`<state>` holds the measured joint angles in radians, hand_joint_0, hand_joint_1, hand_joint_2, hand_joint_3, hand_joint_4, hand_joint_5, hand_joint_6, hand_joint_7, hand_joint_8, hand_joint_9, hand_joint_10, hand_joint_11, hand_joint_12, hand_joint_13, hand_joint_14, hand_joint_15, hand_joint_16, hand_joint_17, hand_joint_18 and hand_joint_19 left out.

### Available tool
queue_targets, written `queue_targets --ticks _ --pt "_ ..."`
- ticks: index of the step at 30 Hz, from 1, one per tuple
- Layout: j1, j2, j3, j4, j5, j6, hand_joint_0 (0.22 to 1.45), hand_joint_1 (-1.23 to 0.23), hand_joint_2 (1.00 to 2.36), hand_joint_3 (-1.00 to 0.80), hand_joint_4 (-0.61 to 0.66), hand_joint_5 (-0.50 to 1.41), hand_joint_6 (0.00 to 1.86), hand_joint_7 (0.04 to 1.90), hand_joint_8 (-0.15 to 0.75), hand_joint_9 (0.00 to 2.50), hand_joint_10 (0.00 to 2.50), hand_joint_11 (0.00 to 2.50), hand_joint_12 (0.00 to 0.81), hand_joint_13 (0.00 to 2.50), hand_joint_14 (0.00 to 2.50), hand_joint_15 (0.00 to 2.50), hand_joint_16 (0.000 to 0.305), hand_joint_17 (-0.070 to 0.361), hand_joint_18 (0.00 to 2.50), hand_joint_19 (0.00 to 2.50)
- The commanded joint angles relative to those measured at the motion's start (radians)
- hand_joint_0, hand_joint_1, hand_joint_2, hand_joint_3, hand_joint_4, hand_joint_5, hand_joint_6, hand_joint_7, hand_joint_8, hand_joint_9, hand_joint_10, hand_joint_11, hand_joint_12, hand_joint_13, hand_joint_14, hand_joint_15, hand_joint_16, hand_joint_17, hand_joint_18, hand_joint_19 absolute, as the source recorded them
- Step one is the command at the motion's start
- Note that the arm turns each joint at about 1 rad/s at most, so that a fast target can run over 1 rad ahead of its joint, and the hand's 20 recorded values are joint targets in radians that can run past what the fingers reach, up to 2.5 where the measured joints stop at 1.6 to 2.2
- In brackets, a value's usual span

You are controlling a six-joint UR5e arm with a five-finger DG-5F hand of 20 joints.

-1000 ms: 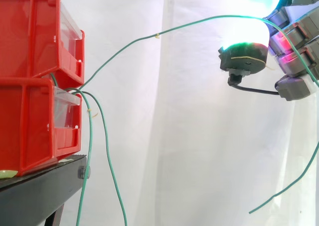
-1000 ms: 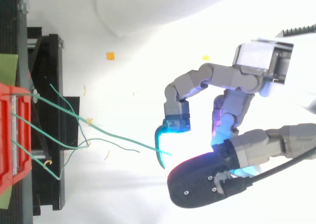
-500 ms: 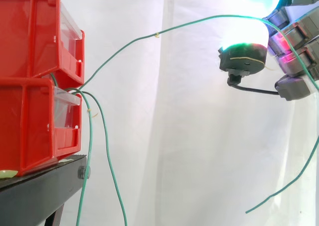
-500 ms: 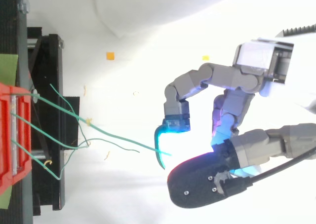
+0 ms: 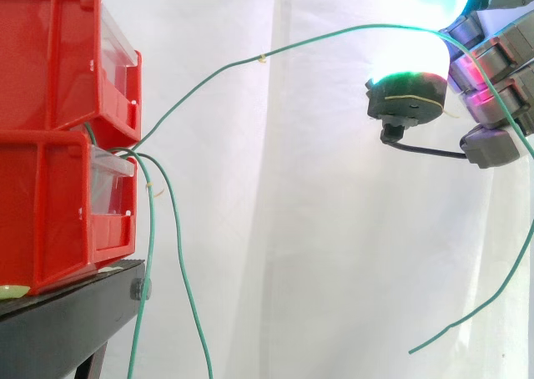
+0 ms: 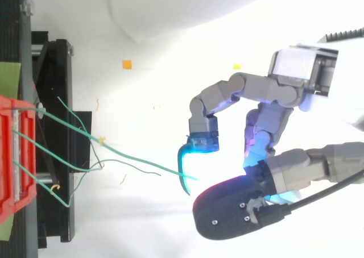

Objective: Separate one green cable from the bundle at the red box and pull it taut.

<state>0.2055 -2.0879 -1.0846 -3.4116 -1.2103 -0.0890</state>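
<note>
- Watching the green cable (image 5: 263, 59): it leaves the gap between the stacked red boxes (image 5: 50, 204) on the left and arcs up and right to the hand (image 6: 267, 116). Past the hand it drops, with its free end (image 5: 434, 341) dangling low on the right.
- The hand's fingers are curled in toward the thumb with that one cable running between them. The glowing pads (image 5: 409, 62) wash out the exact contact.
- The rest of the bundle (image 5: 151, 245) hangs down beside the black stand (image 5: 67, 320), well apart from the lifted strand, so I'd call it separated.
- It's not taut yet; the span bows upward.
- My read is that it's thin, light and springy, holds its curve, and has a slick jacket likely to slide through the pads.
- I want a firm pinch well in from the free end, then a gentle pull rightward, away from the boxes.
</note>
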Motion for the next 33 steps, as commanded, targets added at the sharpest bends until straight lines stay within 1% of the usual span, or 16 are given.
queue_targets --ticks 1,18,19,20,23,29,31,32,33 --pt "0.0 0.0 0.0 0.0 0.0 0.0 0.71 -0.56 1.0 -0.5 0.31 -0.03 0.77 1.14 0.13 1.45 0.01 1.74 0.191 1.23 0.36 1.67 0.025 0.057 0.88 0.95" --pt "0.0 0.0 0.0 0.0 0.0 0.0 0.71 -0.56 1.0 -0.5 0.31 -0.03 0.77 1.14 0.123 1.46 0.01 1.74 0.191 1.23 0.35 1.68 0.025 0.057 0.87 0.95" --pt "0.0 0.0 0.0 0.0 0.0 0.0 0.71 -0.56 1.0 -0.5 0.31 -0.03 0.77 1.14 0.137 1.46 0.01 1.76 0.193 1.23 0.35 1.68 0.025 0.057 0.87 0.95" --pt "0.0 0.0 0.0 0.0 0.0 0.0 0.71 -0.56 1.0 -0.5 0.31 -0.03 0.77 1.14 0.121 1.46 0.01 1.75 0.196 1.23 0.35 1.68 0.025 0.057 0.87 0.95" --pt "0.0 0.0 0.0 0.0 0.0 0.0 0.71 -0.56 1.0 -0.5 0.31 -0.03 0.77 1.14 0.137 1.46 0.01 1.74 0.19 1.23 0.36 1.67 0.025 0.057 0.87 0.95" --pt "0.0 0.0 0.0 0.0 0.0 0.0 0.71 -0.56 1.0 -0.5 0.31 -0.03 0.77 1.14 0.136 1.46 0.01 1.74 0.198 1.23 0.35 1.68 0.025 0.057 0.87 0.95" --pt "0.0 0.0 0.0 0.0 0.0 0.0 0.71 -0.56 1.0 -0.5 0.31 -0.03 0.77 1.14 0.121 1.46 0.01 1.74 0.19 1.23 0.35 1.68 0.025 0.057 0.87 0.95" --pt "0.0 -0.001 0.0 0.0 0.0 0.0 0.71 -0.56 1.0 -0.5 0.31 -0.03 0.77 1.15 0.136 1.46 0.01 1.74 0.192 1.23 0.35 1.67 0.025 0.057 0.88 0.95" --pt "0.0 -0.001 0.0 0.0 0.0 0.0 0.71 -0.56 1.0 -0.5 0.31 -0.03 0.77 1.14 0.127 1.46 0.01 1.74 0.19 1.23 0.35 1.68 0.025 0.057 0.88 0.95"
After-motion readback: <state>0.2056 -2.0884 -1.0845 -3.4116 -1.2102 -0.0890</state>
